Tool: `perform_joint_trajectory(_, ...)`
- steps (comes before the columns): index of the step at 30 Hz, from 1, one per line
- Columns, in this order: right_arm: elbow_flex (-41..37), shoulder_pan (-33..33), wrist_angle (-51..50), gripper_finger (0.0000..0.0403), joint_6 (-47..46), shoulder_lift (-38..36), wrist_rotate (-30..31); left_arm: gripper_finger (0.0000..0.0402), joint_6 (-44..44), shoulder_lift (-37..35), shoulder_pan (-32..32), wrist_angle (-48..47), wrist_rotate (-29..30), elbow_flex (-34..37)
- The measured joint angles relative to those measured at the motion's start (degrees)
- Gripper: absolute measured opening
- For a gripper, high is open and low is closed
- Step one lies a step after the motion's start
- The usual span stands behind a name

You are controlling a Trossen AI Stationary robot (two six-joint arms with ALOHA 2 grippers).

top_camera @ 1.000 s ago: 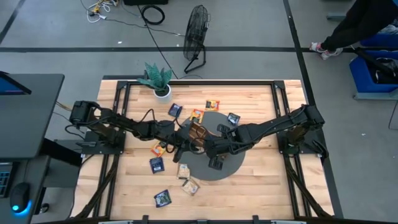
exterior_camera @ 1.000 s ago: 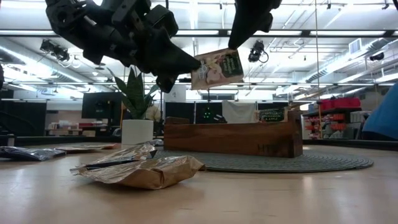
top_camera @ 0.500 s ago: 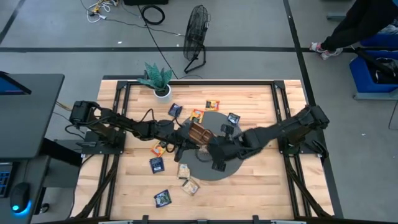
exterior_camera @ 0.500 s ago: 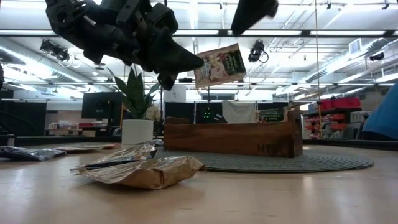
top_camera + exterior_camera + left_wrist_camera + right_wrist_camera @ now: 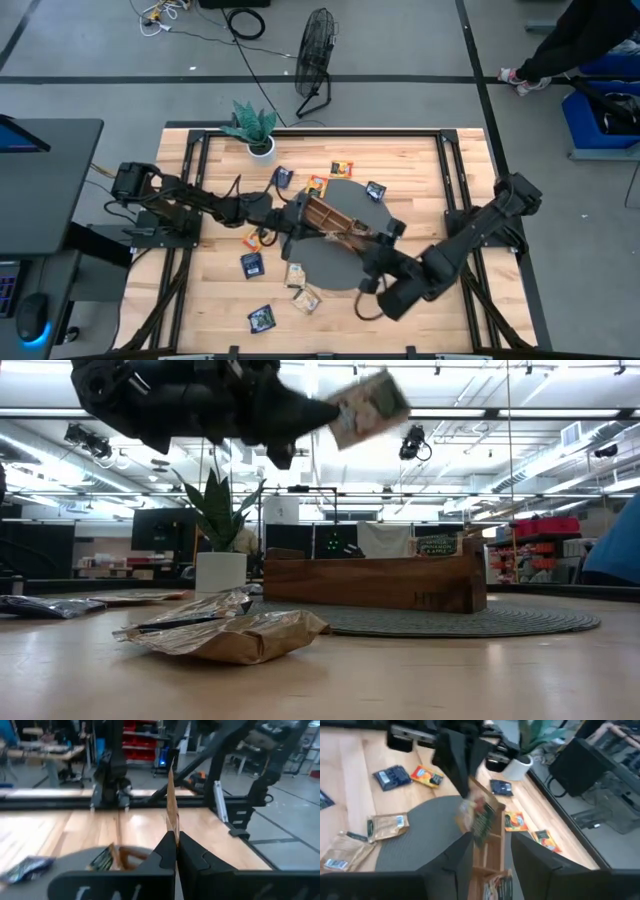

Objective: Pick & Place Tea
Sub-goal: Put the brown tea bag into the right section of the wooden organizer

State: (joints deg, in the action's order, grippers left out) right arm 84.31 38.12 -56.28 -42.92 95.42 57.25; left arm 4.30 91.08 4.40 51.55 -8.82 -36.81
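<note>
My left gripper hangs above the grey round mat, shut on a beige-and-green tea sachet, also seen in the right wrist view. Below it the long wooden tray rests on the mat. My right gripper stands open with nothing between its fingers, over the mat's near right edge, pointing back at the tray. Several loose tea sachets lie flat on the table: blue, orange, beige. My left gripper pinches the sachet's near edge between its two fingers. The fingers lie level and point toward the table's right. The sachet stands on edge beyond the fingertips, tilted, lifted clear above the tray.
A potted plant stands at the far left of the table. A green sachet sticks up out of the tray. Crumpled beige sachets lie close in the low view. A person's legs show beyond the table's far right.
My right gripper has let go of the sachet's top, opened, and swung away toward the table's near edge, turning as it went. My left gripper has tipped upward, so the sachet has risen and tilted, farther above the tray.
</note>
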Motion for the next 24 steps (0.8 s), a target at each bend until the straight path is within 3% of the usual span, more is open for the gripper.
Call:
perform_joint_trajectory(5,-6.3,3.6,2.0,0.0141,-7.6,-2.4,5.3,0.0002,-3.5,0.0,1.7,2.0,0.4,0.0)
perform_joint_trajectory(9,-12.4,4.8,8.6,0.0142,-7.4,-4.7,6.4,0.0003,-5.7,0.0,2.7,3.3,2.0,0.0)
perform_joint_trajectory(17,-22.7,4.5,29.9,0.0142,6.0,-8.6,6.6,0.0003,-7.1,0.0,3.0,7.3,2.2,0.0)
perform_joint_trajectory(24,-23.4,1.3,39.1,0.0142,17.7,-9.5,4.4,0.0002,-7.1,0.0,3.0,7.5,2.2,0.0)
